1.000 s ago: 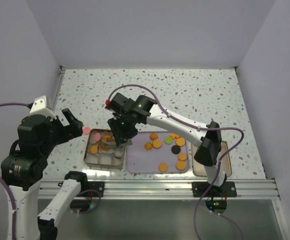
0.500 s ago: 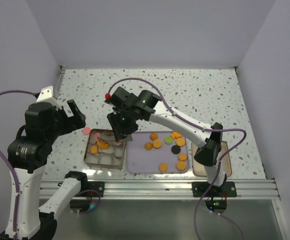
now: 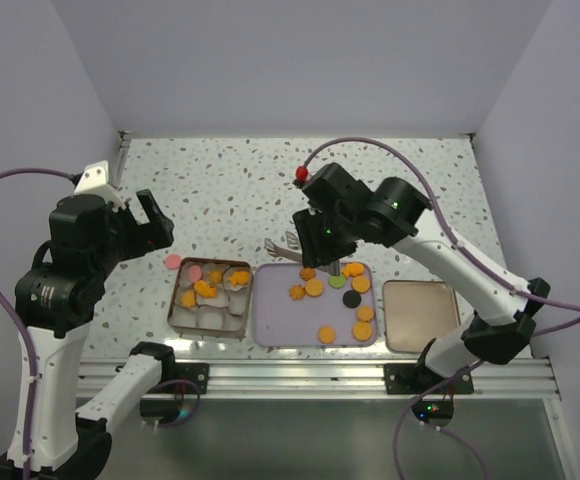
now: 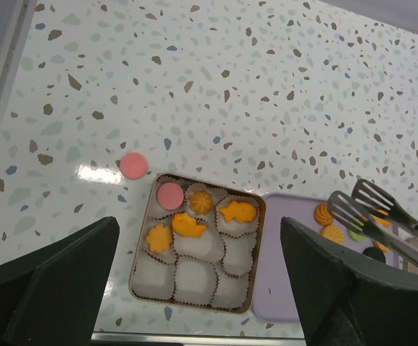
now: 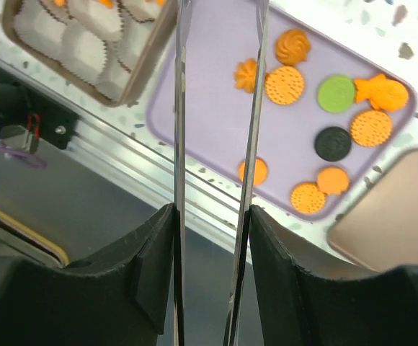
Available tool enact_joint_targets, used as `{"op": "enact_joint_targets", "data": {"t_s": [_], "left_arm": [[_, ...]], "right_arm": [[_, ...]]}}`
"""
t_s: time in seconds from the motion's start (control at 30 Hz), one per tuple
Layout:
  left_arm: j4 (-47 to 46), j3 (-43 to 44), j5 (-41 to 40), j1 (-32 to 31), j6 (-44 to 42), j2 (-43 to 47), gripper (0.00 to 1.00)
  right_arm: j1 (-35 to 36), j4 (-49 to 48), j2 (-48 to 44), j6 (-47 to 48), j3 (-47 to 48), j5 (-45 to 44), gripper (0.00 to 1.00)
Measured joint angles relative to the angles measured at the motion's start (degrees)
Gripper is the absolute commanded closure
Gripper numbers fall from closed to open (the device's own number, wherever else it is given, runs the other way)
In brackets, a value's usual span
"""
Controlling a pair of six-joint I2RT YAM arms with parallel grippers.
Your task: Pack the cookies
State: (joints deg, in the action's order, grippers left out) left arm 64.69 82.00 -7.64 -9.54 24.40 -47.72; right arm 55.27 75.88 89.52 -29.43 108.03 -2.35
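Several cookies, mostly orange with one green (image 3: 337, 280) and one black (image 3: 351, 298), lie on a lilac tray (image 3: 280, 318). A square tin (image 3: 175, 300) of white paper cups holds a pink disc (image 4: 169, 194) and several orange cookies (image 4: 237, 212). One pink cookie (image 3: 173, 261) lies on the table left of the tin. My right gripper (image 3: 325, 235) is shut on metal tongs (image 3: 285, 247), held above the tray's far left corner with nothing in them. My left gripper (image 3: 148, 230) is open and empty, high above the tin. The right wrist view shows the tong arms (image 5: 179, 108) over the tray (image 5: 295, 137).
The tin's flat lid (image 3: 420, 315) lies right of the tray. The metal rail (image 3: 310, 372) runs along the near table edge. White walls enclose the speckled table (image 3: 370, 180) on three sides.
My right arm has swung right, carrying the tongs from over the tin to above the tray. One more orange cookie lies in the tin. My left arm has risen a little.
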Motion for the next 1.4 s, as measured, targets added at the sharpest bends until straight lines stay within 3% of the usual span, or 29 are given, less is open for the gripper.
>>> {"op": "enact_joint_targets", "data": {"t_s": [0.13, 0.53, 1.07, 1.4], "left_arm": [[0.0, 0.0, 0.0, -0.4, 0.0, -0.3, 0.00], [-0.3, -0.6, 0.0, -1.5, 0.0, 0.9, 0.00], [-0.2, -1.2, -2.7, -4.6, -0.2, 2.6, 0.00], [-0.2, -2.0, -3.7, -5.6, -0.2, 2.8, 0.00]], "right_arm": [[-0.4, 1.0, -5.4, -0.1, -6.4, -3.8, 0.52], [-0.4, 1.4, -10.6, -2.7, -22.3, -7.1, 0.51], [-0.4, -0.3, -12.9, -5.4, -31.3, -0.9, 0.51], [-0.4, -2.2, -11.4, -5.5, -32.2, -0.5, 0.51]]}}
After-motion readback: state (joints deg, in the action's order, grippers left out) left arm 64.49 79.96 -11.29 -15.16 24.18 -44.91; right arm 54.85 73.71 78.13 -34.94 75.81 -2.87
